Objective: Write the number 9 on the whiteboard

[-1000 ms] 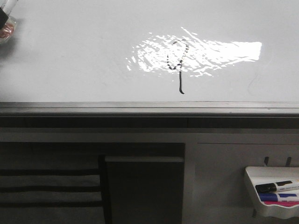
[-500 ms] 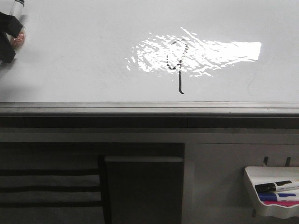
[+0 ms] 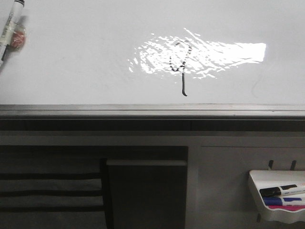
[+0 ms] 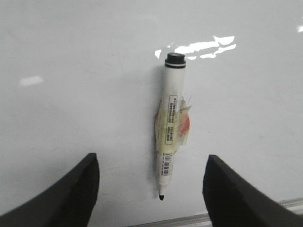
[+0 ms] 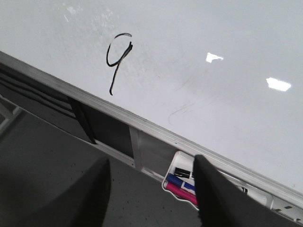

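Note:
The whiteboard [image 3: 71, 62] fills the upper half of the front view, with a dark grey frame edge [image 3: 152, 110] below it. The number 9 [image 3: 181, 67] is drawn in thin black stroke inside the glare patch; it also shows in the right wrist view [image 5: 116, 61]. A white black-capped marker [image 3: 10, 24] with tape round it rests on the board at the far left. In the left wrist view the marker [image 4: 171, 118] lies free between the open left gripper [image 4: 151, 161], touching neither finger. The right gripper [image 5: 151, 161] is open and empty, off the board.
A small white tray [image 3: 257, 183] hangs below the board at the lower right, holding black, blue and pink markers [image 3: 281, 191]; it also shows in the right wrist view [image 5: 171, 175]. Dark panels and a grey ledge lie under the frame.
The left gripper, at the board's left edge around the marker half a second ago, has drawn back out of the front view. The marker stays on the board alone.

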You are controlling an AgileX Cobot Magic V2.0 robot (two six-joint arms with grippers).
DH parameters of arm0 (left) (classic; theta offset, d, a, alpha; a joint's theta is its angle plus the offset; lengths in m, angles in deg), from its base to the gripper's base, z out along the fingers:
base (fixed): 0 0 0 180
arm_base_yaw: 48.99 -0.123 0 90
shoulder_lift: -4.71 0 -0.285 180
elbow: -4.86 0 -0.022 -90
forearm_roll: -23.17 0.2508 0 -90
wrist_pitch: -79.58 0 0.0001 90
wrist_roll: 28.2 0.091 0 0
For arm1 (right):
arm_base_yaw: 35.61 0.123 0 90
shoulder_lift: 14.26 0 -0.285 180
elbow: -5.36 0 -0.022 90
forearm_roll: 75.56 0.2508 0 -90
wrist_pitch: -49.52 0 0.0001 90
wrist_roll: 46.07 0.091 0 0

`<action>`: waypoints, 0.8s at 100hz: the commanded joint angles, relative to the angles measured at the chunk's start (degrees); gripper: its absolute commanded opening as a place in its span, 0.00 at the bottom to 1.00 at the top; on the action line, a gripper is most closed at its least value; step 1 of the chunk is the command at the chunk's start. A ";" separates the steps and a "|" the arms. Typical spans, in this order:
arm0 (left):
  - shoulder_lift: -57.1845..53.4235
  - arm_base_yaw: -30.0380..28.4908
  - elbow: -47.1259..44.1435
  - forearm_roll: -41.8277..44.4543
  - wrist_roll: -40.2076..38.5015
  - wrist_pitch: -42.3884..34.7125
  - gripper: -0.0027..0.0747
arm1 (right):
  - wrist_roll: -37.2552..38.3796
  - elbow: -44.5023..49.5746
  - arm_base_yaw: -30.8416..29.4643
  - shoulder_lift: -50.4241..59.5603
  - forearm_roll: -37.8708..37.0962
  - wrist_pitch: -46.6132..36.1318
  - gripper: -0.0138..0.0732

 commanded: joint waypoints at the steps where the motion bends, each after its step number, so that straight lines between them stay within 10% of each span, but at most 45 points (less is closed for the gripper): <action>1: -6.41 -0.08 -1.07 -1.55 0.18 -2.16 0.60 | 1.78 2.02 -0.47 3.36 -1.01 -6.15 0.55; 23: -18.90 -0.08 -14.09 -2.32 0.26 -7.34 0.60 | 4.07 13.68 -0.47 10.44 -2.05 -13.19 0.55; 38: -24.59 -0.08 -22.06 -2.32 0.26 -13.40 0.58 | 4.07 16.75 -0.47 12.22 -2.09 -15.08 0.35; 59: -26.43 -0.08 -25.97 -2.32 0.26 -17.31 0.27 | 4.07 16.90 -0.47 12.22 -2.59 -15.22 0.09; 80: -26.43 -0.08 -25.97 -2.32 0.26 -18.19 0.01 | 4.07 16.90 -0.47 12.22 -2.57 -14.94 0.08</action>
